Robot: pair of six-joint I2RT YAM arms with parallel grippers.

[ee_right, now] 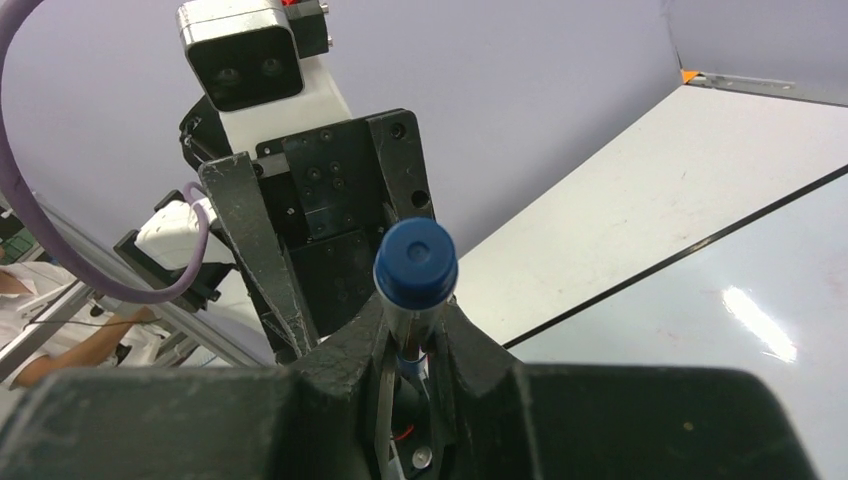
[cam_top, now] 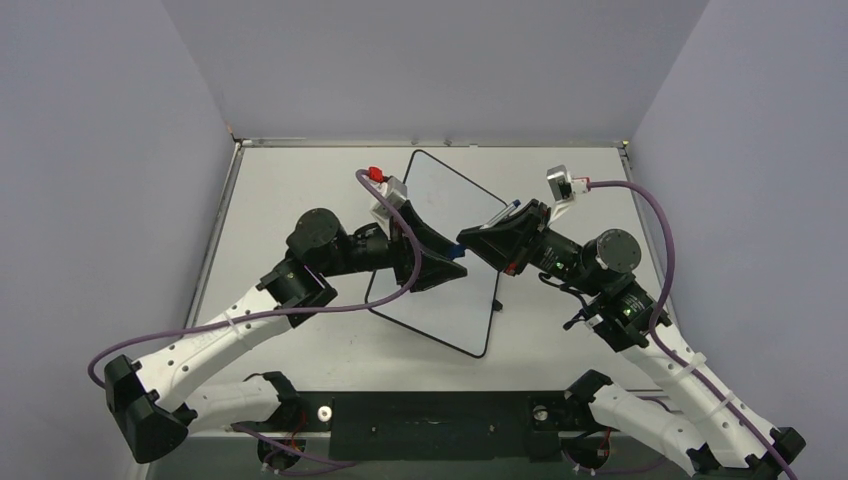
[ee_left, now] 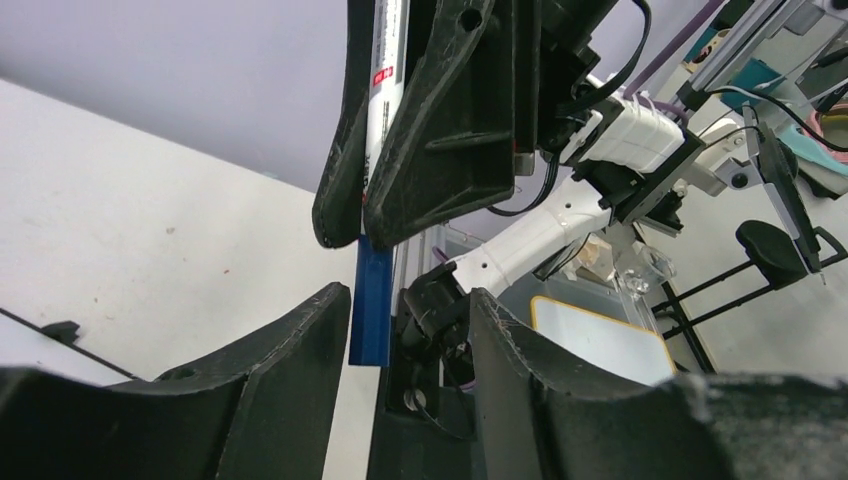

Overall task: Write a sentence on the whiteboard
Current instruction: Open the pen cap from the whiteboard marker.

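The whiteboard (cam_top: 447, 318) lies flat at the middle of the bench (cam_top: 300, 180), turned so that one corner points to 12 o'clock. No lettering can be seen on the parts of it left uncovered by the arms, so the sentence is judged not yet begun; the part under the jaws is hidden.

Above the board a marker (ee_left: 385, 60) is held by the right gripper (cam_top: 470, 240), whose jaws are closed tight on the white barrel. In the top view the marker runs from 2 o'clock to 8 o'clock, its blue cap (ee_right: 416, 262) at the 8 o'clock end. The cap is on and sticks out past the right fingertips.

The left gripper (ee_left: 408, 293), brought in from 9 o'clock, is parted and has hold of nothing. The cap is set between its jaws, just beside one finger, with a clear gap to the other.

The step in hand is judged to be the uncapping: the cap is to be clamped by the left jaws and drawn off. After that, all of the writing is left to be done.
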